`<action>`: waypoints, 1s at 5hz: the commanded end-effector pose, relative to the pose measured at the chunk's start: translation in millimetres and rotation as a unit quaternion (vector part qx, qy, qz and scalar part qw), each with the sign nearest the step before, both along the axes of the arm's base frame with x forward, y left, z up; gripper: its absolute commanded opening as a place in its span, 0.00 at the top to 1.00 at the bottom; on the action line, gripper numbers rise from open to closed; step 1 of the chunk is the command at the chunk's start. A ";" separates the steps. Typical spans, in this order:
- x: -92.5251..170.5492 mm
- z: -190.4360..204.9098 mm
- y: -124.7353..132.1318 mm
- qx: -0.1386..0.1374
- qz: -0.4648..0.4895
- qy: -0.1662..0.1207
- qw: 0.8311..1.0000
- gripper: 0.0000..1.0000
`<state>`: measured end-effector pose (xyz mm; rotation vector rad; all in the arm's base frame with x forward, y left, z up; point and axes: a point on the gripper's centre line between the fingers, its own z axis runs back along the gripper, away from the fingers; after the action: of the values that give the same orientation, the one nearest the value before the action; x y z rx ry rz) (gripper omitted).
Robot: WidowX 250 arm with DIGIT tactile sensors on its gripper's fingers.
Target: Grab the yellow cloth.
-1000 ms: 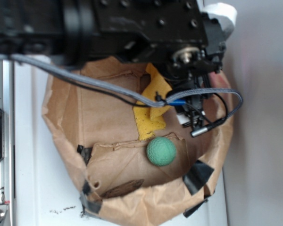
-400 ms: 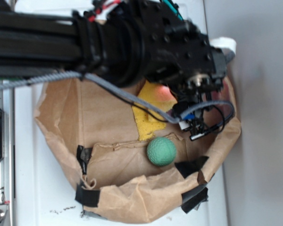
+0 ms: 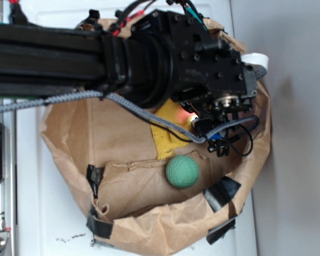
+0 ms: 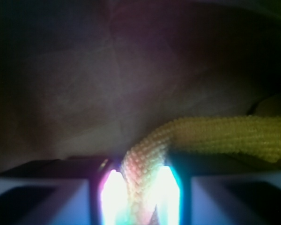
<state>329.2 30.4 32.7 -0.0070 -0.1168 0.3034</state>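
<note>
The yellow cloth point(image 3: 165, 140) lies inside a brown paper bag point(image 3: 69, 133), mostly hidden under my black arm. In the wrist view a fold of the yellow cloth point(image 4: 210, 136) runs from the right down between my two glowing pads point(image 4: 113, 192). My gripper point(image 4: 141, 190) is shut on that fold. In the exterior view the gripper point(image 3: 194, 118) sits over the cloth's upper right part, with a red glow at its tip.
A green dimpled ball point(image 3: 182, 171) rests just below the cloth, inside the bag. Black tape point(image 3: 222, 193) patches the bag's lower rim. Grey cables point(image 3: 149, 114) hang from the arm across the bag. A metal rail point(image 3: 0, 176) runs along the left.
The arm has come down into the bag and covers more of the cloth. The bag's rim has shifted and widened. The green ball has stayed in place.
</note>
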 end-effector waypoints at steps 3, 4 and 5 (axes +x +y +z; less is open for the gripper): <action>3.6 77.6 7.0 -0.036 -0.023 -0.075 0.996 1.00; -40.9 114.3 10.0 -0.042 -0.025 -0.075 0.996 1.00; -71.3 145.0 16.1 -0.046 -0.035 -0.086 0.995 1.00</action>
<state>259.2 37.3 166.5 -0.1385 -0.2262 0.2268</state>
